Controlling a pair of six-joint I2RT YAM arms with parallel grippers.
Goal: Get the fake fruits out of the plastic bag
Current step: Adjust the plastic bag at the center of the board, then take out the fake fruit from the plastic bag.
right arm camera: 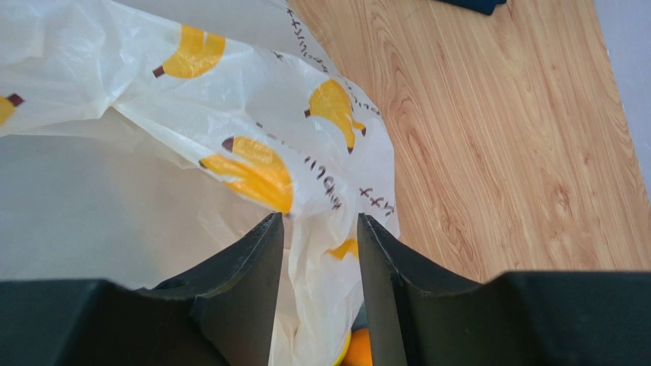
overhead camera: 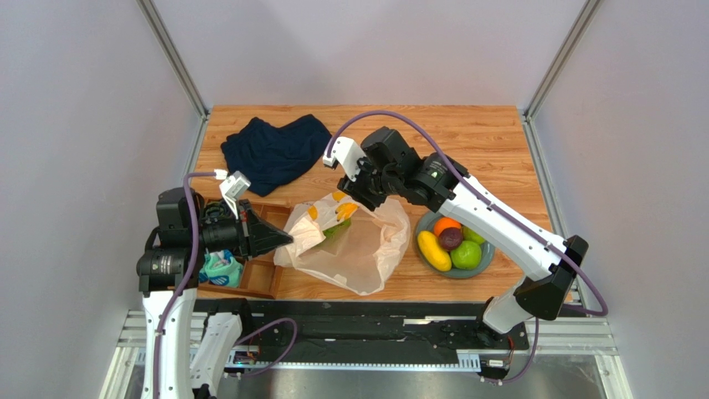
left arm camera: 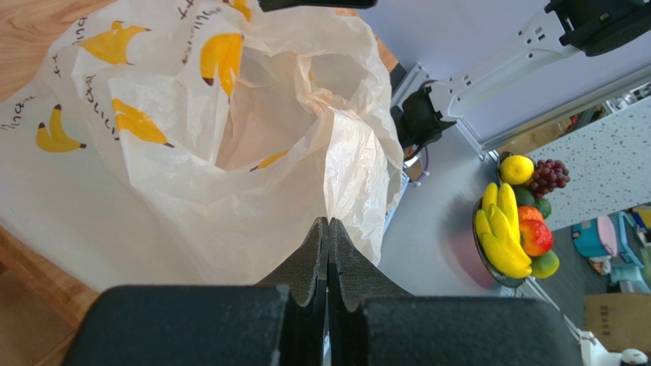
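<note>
The plastic bag [overhead camera: 354, 249] lies mid-table, cream-white with yellow banana prints, its mouth held up. A green fruit [overhead camera: 337, 229] shows through the mouth. My left gripper [overhead camera: 287, 239] is shut on the bag's near-left rim; in the left wrist view [left arm camera: 328, 223] the film runs into the closed jaws. My right gripper [overhead camera: 354, 199] is at the far rim. In the right wrist view [right arm camera: 319, 219] its jaws stand apart with a fold of bag [right arm camera: 229, 114] between them. An orange [overhead camera: 446, 224], banana [overhead camera: 433, 249], plum [overhead camera: 451, 238] and green apple [overhead camera: 466, 255] lie in a bowl.
The grey bowl [overhead camera: 489, 249] stands right of the bag. A dark navy cloth [overhead camera: 275, 150] lies at the back left. A wooden tray [overhead camera: 260, 278] with rolled teal socks [overhead camera: 220, 268] sits under my left arm. Metal frame posts stand at the far corners.
</note>
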